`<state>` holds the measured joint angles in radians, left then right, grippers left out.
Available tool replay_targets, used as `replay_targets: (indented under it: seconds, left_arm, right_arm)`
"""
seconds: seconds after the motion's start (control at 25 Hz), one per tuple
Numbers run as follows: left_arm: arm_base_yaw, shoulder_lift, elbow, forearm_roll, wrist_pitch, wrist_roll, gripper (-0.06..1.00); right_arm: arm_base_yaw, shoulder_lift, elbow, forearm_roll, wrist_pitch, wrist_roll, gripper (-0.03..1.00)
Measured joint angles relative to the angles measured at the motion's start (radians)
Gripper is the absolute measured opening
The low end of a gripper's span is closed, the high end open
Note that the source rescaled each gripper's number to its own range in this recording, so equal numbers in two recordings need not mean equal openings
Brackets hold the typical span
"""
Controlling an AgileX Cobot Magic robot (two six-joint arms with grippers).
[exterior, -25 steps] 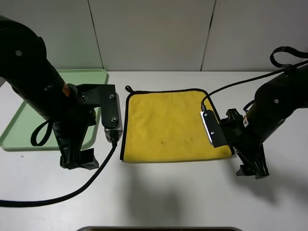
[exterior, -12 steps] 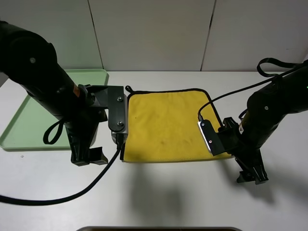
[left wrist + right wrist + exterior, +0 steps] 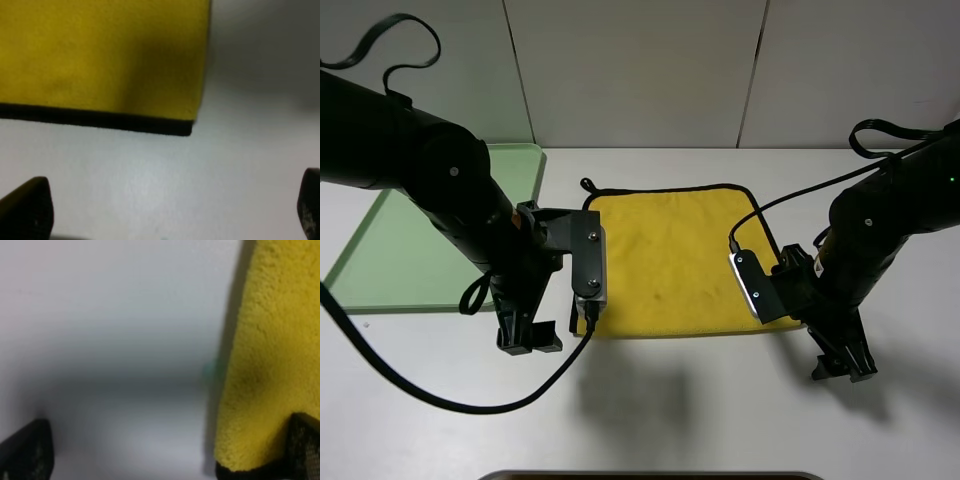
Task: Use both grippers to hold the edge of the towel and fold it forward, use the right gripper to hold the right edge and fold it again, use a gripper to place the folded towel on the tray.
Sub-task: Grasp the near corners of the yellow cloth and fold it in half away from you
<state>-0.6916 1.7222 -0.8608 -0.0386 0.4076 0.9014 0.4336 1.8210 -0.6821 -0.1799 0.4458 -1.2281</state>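
Two gaping claws, left gripper (image 3: 167, 205) and right gripper (image 3: 165, 447), flank the six-o'clock edge (image 3: 95, 120) of the towel (image 3: 670, 250); closing short, we'd miss it.

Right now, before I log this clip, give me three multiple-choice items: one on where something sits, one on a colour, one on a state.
1. Seen from the high view, the tray lies where relative to the towel?
A. to its left
B. to its right
C. under it
2. The towel's edge is
A. white
B. black
C. red
3. The left gripper and right gripper are
A. both shut on the towel
B. both open
C. one shut, one open
Answers:
1 A, the green tray sits left of the yellow cloth.
2 B, a dark border rims the cloth.
3 B, each wrist view shows jaws wide apart.
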Motion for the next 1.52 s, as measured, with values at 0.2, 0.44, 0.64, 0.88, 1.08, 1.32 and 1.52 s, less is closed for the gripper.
replay_targets:
  seconds: [0.2,0.44,0.64,0.88,1.08,1.32,1.52]
  left_arm:
    - [-0.047,0.067,-0.062,-0.003,-0.008,0.003,0.98]
    - [-0.105,0.149,-0.148,-0.008,0.049,0.002,0.98]
    - [-0.105,0.185,-0.154,-0.019,0.064,-0.007,0.98]
    - [-0.105,0.239,-0.157,-0.057,0.023,-0.005,0.97]
    - [-0.105,0.269,-0.159,-0.061,0.015,-0.004,0.97]
    - [-0.105,0.293,-0.162,-0.060,0.008,-0.004,0.96]
    - [-0.105,0.293,-0.162,-0.059,0.000,-0.004,0.89]
  right_arm:
    - [0.000,0.000,0.000,0.001,0.000,0.000,1.00]
    - [0.000,0.000,0.000,0.010,0.002,0.000,1.00]
    - [0.000,0.000,0.000,0.013,0.002,-0.001,1.00]
    - [0.000,0.000,0.000,0.019,0.002,-0.002,1.00]
    - [0.000,0.000,0.000,0.023,0.002,-0.005,1.00]
    - [0.000,0.001,0.000,0.032,0.002,-0.008,1.00]
    - [0.000,0.001,0.000,0.035,0.002,-0.009,1.00]
